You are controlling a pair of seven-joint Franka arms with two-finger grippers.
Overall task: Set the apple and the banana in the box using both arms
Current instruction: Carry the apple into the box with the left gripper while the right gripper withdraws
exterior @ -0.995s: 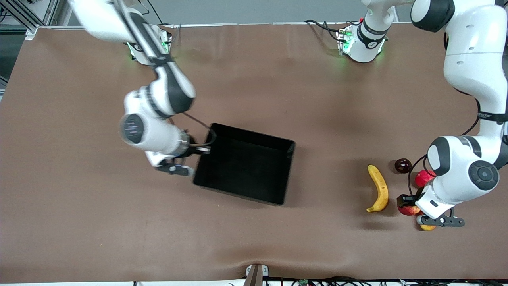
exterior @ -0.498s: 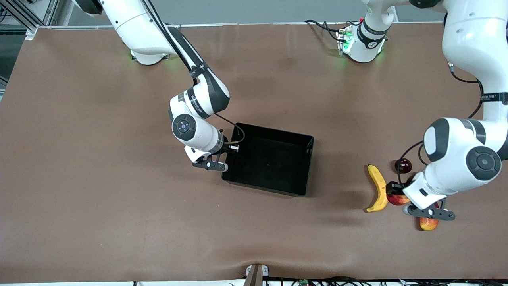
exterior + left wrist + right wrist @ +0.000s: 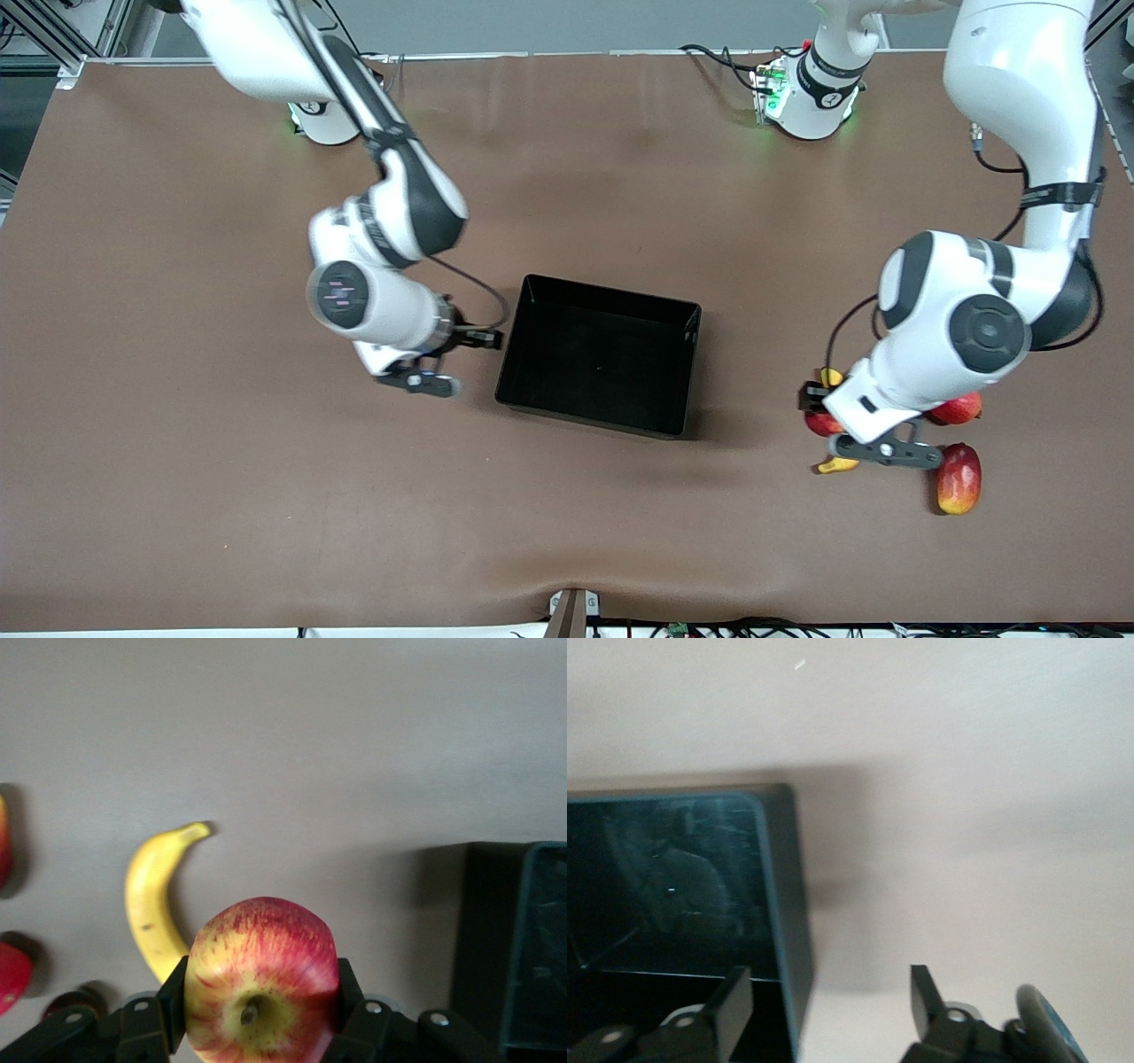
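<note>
Both hands are accounted for: the small red-yellow streaked apple [image 3: 262, 981] is clamped in the left hand [image 3: 262, 1028] above the long curved yellow banana [image 3: 156, 895]; the right hand [image 3: 828, 1005] is spread empty beside the shallow glossy black plastic box [image 3: 599, 365], at its nine o'clock.

free: bare table [image 3: 753, 292] between box [image 3: 691, 372] and banana [image 3: 151, 904]

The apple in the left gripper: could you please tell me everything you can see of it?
The apple is small and round, its skin red streaked with yellow, yellower around the brownish stem dimple that faces the left wrist camera. It looks smooth and whole. The left gripper is shut on it, one black finger pressed against each side, holding it in the air over the banana at the left arm's end of the table. Nothing else touches it, and it is not yet in the box.
</note>
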